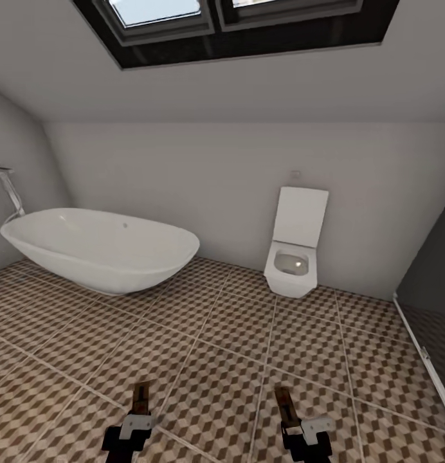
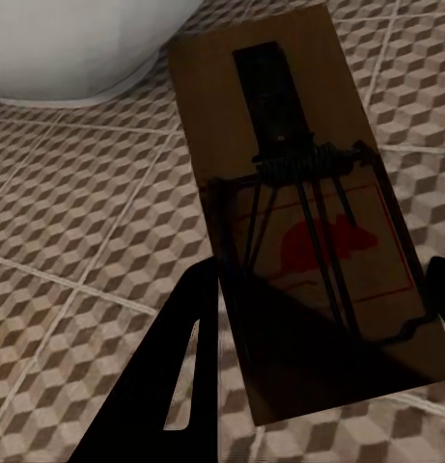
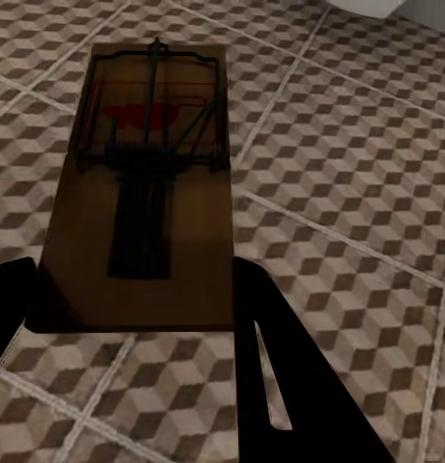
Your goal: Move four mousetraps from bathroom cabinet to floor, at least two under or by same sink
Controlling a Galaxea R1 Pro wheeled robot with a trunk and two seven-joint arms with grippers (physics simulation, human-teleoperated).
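Head view, left gripper (image 1: 137, 419): black and white, low in the frame, jaws closed on the near end of a small flat tan-brown wooden mousetrap (image 1: 141, 397) that projects forward over the floor.
Head view, right gripper (image 1: 298, 424): likewise closed on a second flat brown wooden mousetrap (image 1: 284, 404), which points ahead and leans slightly left.
Head view, bathroom floor (image 1: 216, 347): large square tiles printed with a brown, beige and white cube pattern, divided by pale grout lines.
Head view, surroundings: a smooth white oval freestanding bathtub (image 1: 100, 247) at left; a white wall-hung toilet with raised lid (image 1: 293, 247) ahead against the grey wall; a dark-framed skylight (image 1: 235, 22) above.
Left wrist view, left gripper (image 2: 309, 318): black fingers (image 2: 169, 386) flank the left mousetrap (image 2: 299, 222), gripping its edges; the board carries a dark metal spring, a wire bar and a red mouse print. The tiled floor lies below it, and the bathtub's white curve (image 2: 77, 48) lies beyond.
Right wrist view, right gripper (image 3: 135, 289): black fingers (image 3: 280, 376) clamp the right mousetrap (image 3: 145, 183) at its plain end; the dark wire and red print sit at the far end, above the cube-patterned tiles.
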